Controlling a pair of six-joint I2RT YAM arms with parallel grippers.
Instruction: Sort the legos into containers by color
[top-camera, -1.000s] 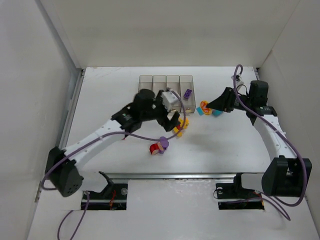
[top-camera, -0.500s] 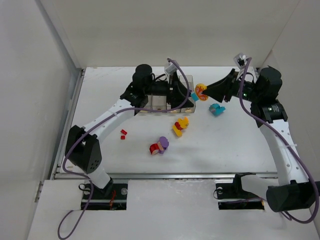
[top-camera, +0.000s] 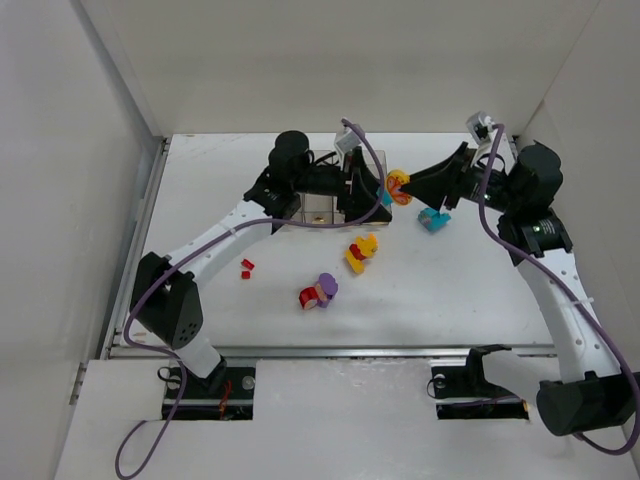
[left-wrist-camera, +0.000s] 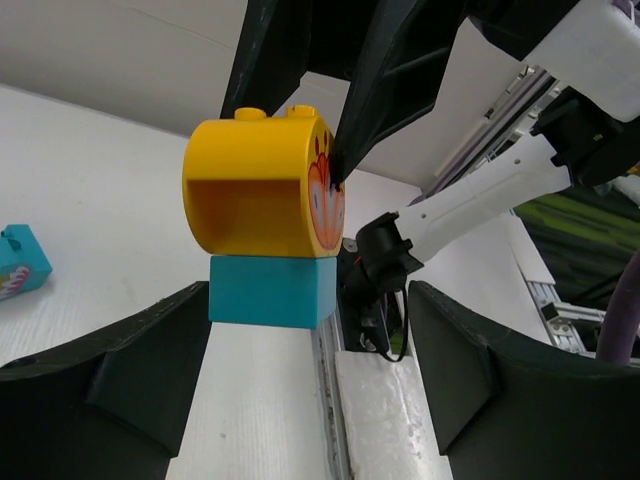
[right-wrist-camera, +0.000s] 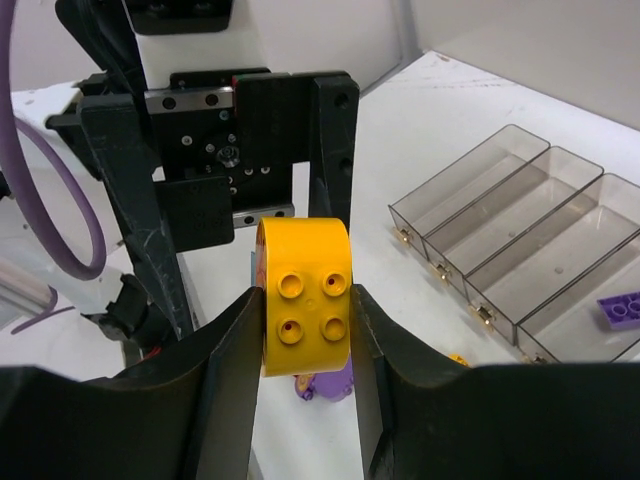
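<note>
My right gripper (top-camera: 412, 186) is shut on a yellow rounded brick (right-wrist-camera: 305, 310) joined to a teal brick (left-wrist-camera: 270, 290), held above the table. My left gripper (top-camera: 372, 190) is open and faces this clump from the left; in the left wrist view its fingers (left-wrist-camera: 120, 360) spread below and to either side of the teal brick, apart from it. The containers (right-wrist-camera: 520, 230) lie under the left arm, with a purple plate (right-wrist-camera: 625, 308) in one bin. On the table lie a teal brick (top-camera: 433, 218), a yellow-red clump (top-camera: 361, 251), a purple-red clump (top-camera: 318, 292) and a small red brick (top-camera: 246, 267).
White walls close in the table on the left, back and right. A metal rail (top-camera: 350, 350) runs along the near edge. The left arm (top-camera: 215, 240) stretches diagonally over the left half of the table.
My left arm rose higher over the containers, toward the right gripper. My right gripper lifted the yellow-teal clump off the table. A small red brick now lies at left.
</note>
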